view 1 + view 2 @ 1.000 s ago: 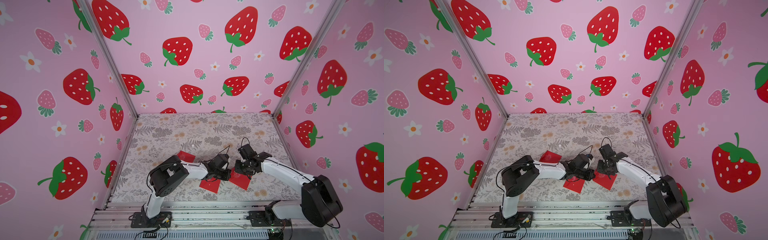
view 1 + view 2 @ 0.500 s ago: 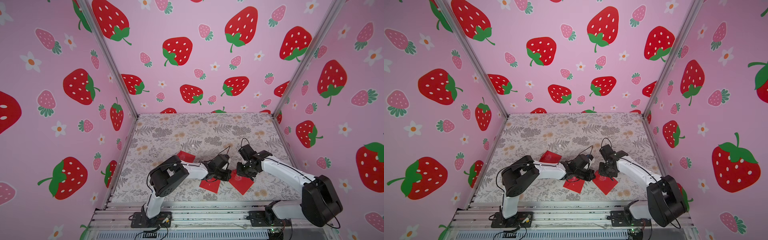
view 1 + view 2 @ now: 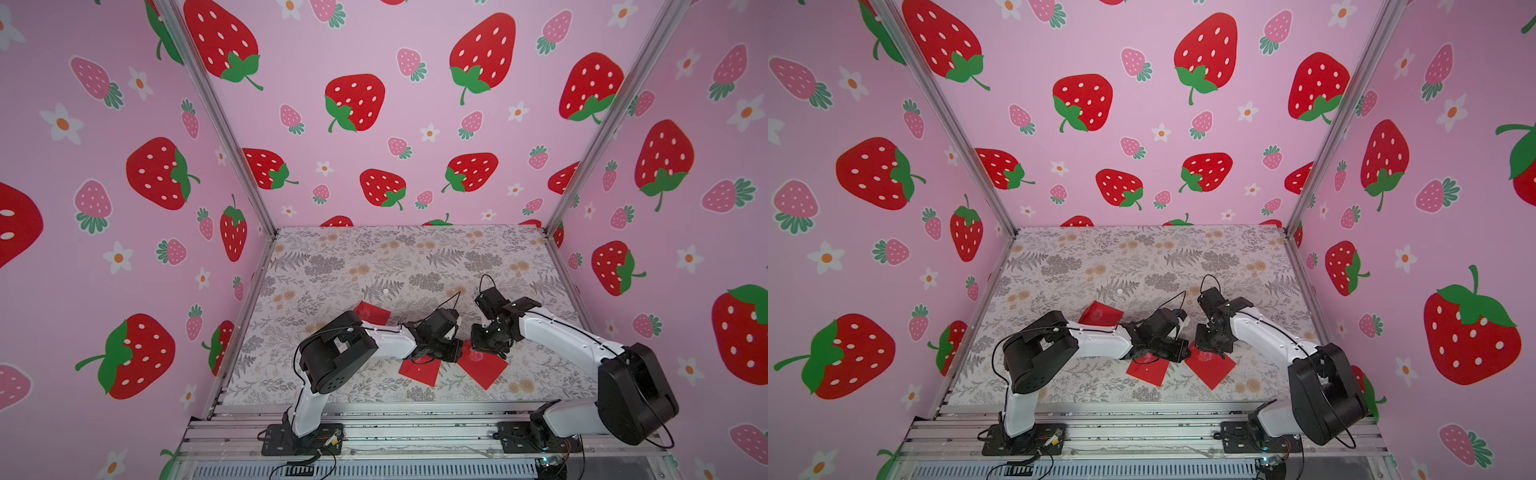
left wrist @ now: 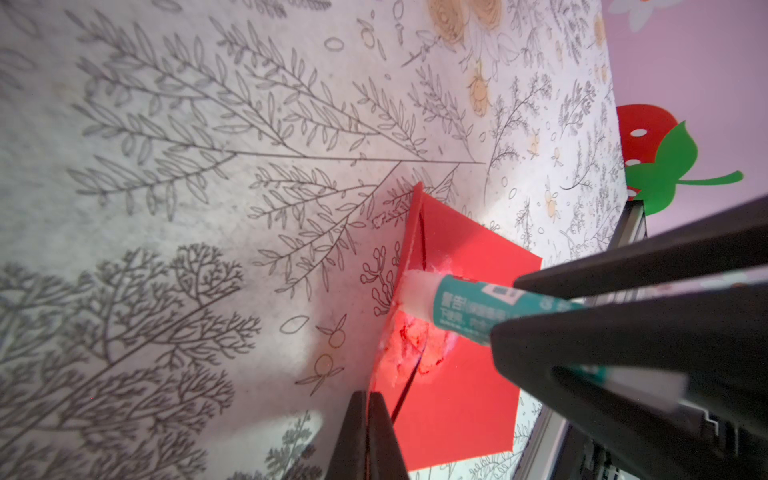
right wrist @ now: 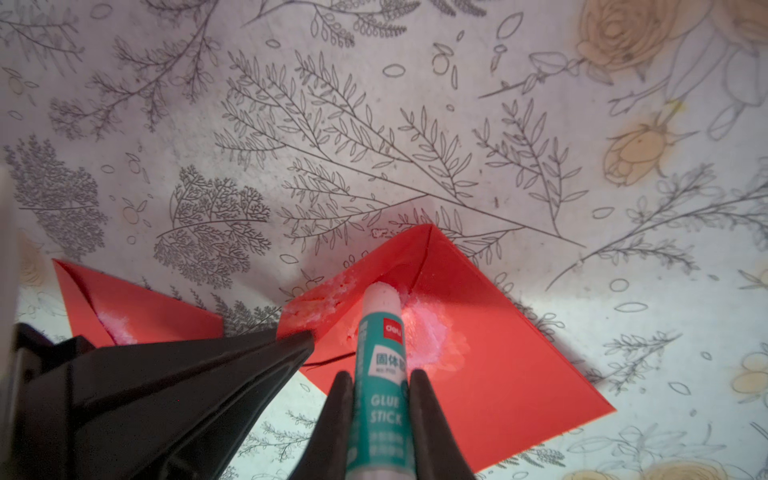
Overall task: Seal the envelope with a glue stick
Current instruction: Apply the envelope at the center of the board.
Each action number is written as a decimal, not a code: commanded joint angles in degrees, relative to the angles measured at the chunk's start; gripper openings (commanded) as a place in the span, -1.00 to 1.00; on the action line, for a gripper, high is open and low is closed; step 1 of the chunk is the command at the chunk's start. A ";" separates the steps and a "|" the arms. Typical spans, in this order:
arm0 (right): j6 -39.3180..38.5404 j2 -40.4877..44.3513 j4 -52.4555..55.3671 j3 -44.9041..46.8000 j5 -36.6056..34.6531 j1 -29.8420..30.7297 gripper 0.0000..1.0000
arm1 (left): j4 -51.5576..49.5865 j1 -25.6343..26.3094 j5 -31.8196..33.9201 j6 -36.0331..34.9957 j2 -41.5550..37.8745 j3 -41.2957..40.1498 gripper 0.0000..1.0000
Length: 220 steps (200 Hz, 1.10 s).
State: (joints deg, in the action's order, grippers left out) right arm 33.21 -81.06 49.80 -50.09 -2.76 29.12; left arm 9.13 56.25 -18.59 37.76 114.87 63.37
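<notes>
**Glue stick at the flap, both tools closed**

I see the right gripper (image 5: 380,376) pinching the glue stick (image 5: 380,353) by its body, one finger on each side of the teal label. The stick's white tip rests against the inside of the flap (image 5: 353,286) of the red envelope (image 5: 498,353), close to the fold and beside a patch of white glue smear (image 5: 430,332). On the label I read a small red "deli" logo near the tip. Below it are Chinese characters beginning "固体", then "GLUE STICK" in white capitals. The finer lines under that are too blurred for me. In the left wrist view the label shows only Chinese print that I cannot make out.

The left gripper (image 4: 368,401) has its fingers pressed together on the edge of the flap, which stands lifted off the envelope's body.

In both top views this envelope lies in the lower middle of the frame, a little right of centre. It is turned like a diamond on the floral table sheet (image 3: 374,266), and both grippers meet over its upper corner. I cannot pick out the glue stick itself from up there.

A second red envelope (image 3: 419,370) lies just left of it, apart from it, with its upper edge under the left arm's wrist. The right wrist view shows white smear near its fold too. A third red envelope (image 3: 372,311) sits further up and left, partly hidden behind the left arm. The pink walls (image 3: 374,50) carry printed strawberries and small flowers, with no writing that I can find.
</notes>
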 commanded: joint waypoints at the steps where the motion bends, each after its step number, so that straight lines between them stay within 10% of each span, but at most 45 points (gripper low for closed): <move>1: 0.27 -1.38 5.92 -1.57 -4.09 0.12 -1.00 | -3.02 -0.19 0.71 -0.38 1.50 1.13 -1.00; 220: 4.22 -0.21 -6.00 4.70 4.92 0.16 -1.00 | -2.67 -0.47 0.92 -0.05 1.32 0.78 -1.00</move>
State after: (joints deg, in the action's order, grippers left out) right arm 36.27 -79.88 47.18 -48.66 -0.69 29.23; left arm 9.13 56.07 -18.52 37.78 114.87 63.37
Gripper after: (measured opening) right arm 0.207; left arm 0.047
